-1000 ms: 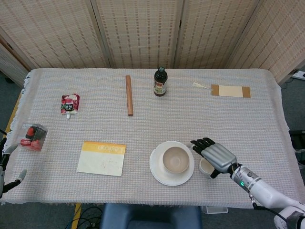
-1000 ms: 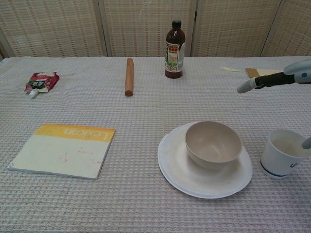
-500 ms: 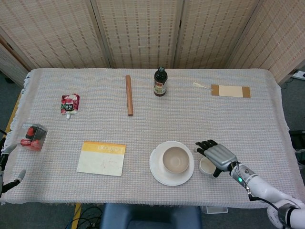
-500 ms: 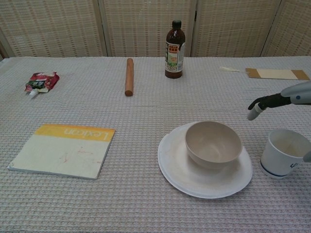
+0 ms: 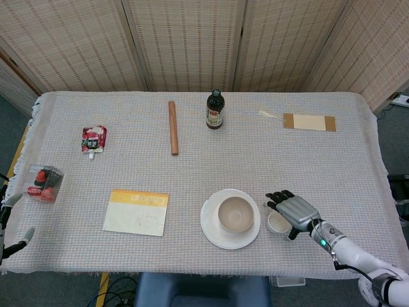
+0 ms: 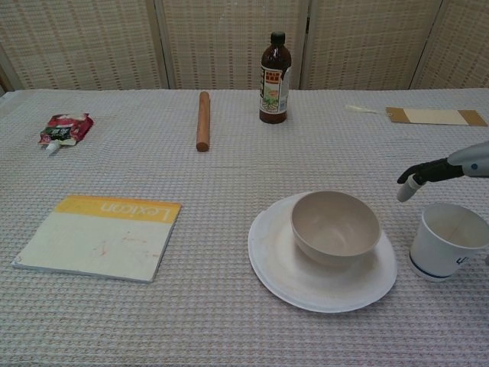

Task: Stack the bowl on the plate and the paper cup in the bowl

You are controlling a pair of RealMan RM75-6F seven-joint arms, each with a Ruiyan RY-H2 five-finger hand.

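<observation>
The beige bowl (image 5: 235, 214) (image 6: 335, 225) sits upright on the white plate (image 5: 211, 231) (image 6: 284, 277) near the table's front edge. Just right of the plate stands the white paper cup (image 5: 277, 223) (image 6: 445, 245), upright and empty. My right hand (image 5: 295, 212) (image 6: 452, 164) hovers low over the cup's right side with its dark-tipped fingers (image 6: 415, 176) spread; I see no grip on the cup. My left hand (image 5: 6, 217) shows only at the far left edge of the head view, off the table, fingers apart and holding nothing.
A yellow-and-white book (image 5: 136, 212) (image 6: 99, 235) lies left of the plate. Further back are a wooden rolling pin (image 5: 173, 127) (image 6: 202, 120), a dark bottle (image 5: 215, 110) (image 6: 274, 79), a red pouch (image 5: 94, 139), a cardboard card (image 5: 309, 122) and a small clear box (image 5: 45, 183).
My right hand has come down and drawn back to the right, closer around the cup. Cup, bowl and plate have stayed put, and the left hand is still.
</observation>
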